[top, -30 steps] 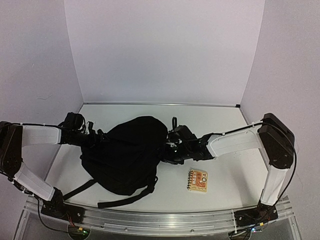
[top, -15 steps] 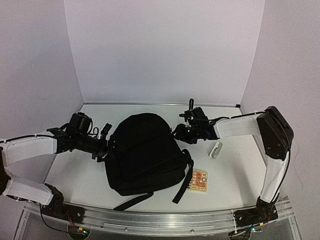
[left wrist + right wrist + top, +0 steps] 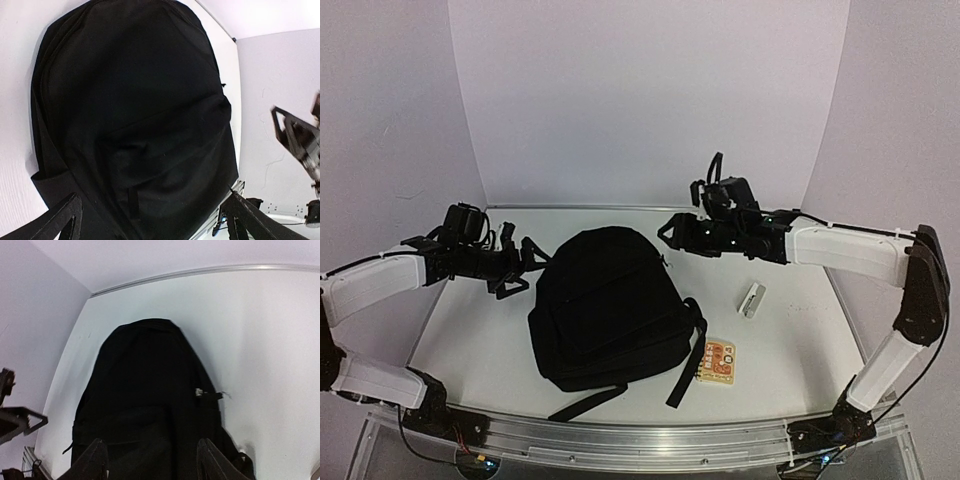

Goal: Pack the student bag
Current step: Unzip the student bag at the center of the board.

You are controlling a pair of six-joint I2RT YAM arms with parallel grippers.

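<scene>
- Nearest you: two shoulder straps (image 3: 582, 402) trail out from under the student bag (image 3: 610, 310) at its near & near-right edge, flat on the counter (image 3: 790, 340).
- Bag lies flat, mid-counter, a bit left of centre, front panel up. Long axis runs near-to-far: base twd the arm bases, rounded top twd the back wall (image 3: 640, 100), whole thing skewed slightly so the base sits right of the top.
- Bag looks shut; you can't see inside, so contents unknown. Small metal zip pull (image 3: 199, 391) shows on its side in the right wrist view.
- Spiral notebook (image 3: 717, 362), orange cover, lies on the counter just beside the bag's near-right corner, next to a strap. It's outside the bag.
- Small pale block (image 3: 752, 299) further back & right, apart from the bag, also outside it.
- Left end effector (image 3: 525, 262) is at the bag's far-left shoulder, just beside the fabric; contact can't be told. Its fingers (image 3: 60, 222) are spread wide, nothing between them but the bag beyond.
- Right end effector (image 3: 668, 228) hangs beyond the bag's far-right, raised & apart from it, pointing back twd the bag top. Its fingers (image 3: 92, 462) are parted wide, holding nothing.
</scene>
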